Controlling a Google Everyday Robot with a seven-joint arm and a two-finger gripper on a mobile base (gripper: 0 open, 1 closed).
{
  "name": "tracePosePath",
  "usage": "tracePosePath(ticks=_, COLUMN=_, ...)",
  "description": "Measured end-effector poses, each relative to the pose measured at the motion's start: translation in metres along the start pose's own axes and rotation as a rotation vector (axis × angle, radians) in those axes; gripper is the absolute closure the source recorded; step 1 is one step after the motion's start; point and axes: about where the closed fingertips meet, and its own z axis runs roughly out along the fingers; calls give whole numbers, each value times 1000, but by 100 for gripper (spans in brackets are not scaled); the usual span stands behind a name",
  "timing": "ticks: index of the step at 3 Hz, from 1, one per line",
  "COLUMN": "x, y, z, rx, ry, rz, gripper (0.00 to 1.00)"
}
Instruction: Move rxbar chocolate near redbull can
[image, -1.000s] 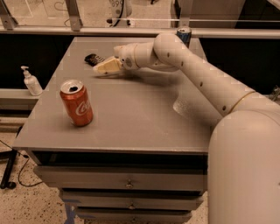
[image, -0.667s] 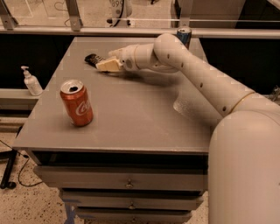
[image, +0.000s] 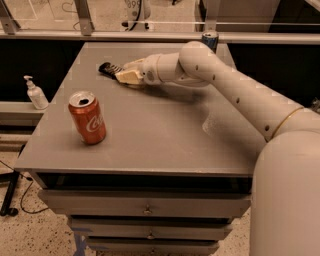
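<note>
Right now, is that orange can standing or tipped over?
Standing: the Coca-Cola can sits on its base, open top up. The gripper is at the rxbar chocolate farther back.

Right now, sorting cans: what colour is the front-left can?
The Coca-Cola can is orange-red, camera view; gripper at the rxbar chocolate.

I work over a matte grey cabinet top (image: 150, 140), my gripper (image: 127, 75) low over its far left part, with a stack of grey drawers (image: 100, 202) with small knobs below the front edge. To the left, a white pump bottle (image: 36, 94) stands on a pale ledge (image: 12, 107) in front of a dark panel, and a black cable (image: 20, 197) trails over the speckled floor (image: 35, 235). Behind the cabinet a metal rail (image: 60, 35) on upright posts runs across, with a lighter, brighter floor beyond it.
</note>
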Motion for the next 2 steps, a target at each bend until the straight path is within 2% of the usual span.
tracePosePath(ticks=1, x=-16, y=6, z=-31, rx=26, ry=16, rz=-47, gripper=100)
tracePosePath(ticks=2, x=-29, y=2, z=-89, rx=107, ry=73, rz=-109, gripper=100)
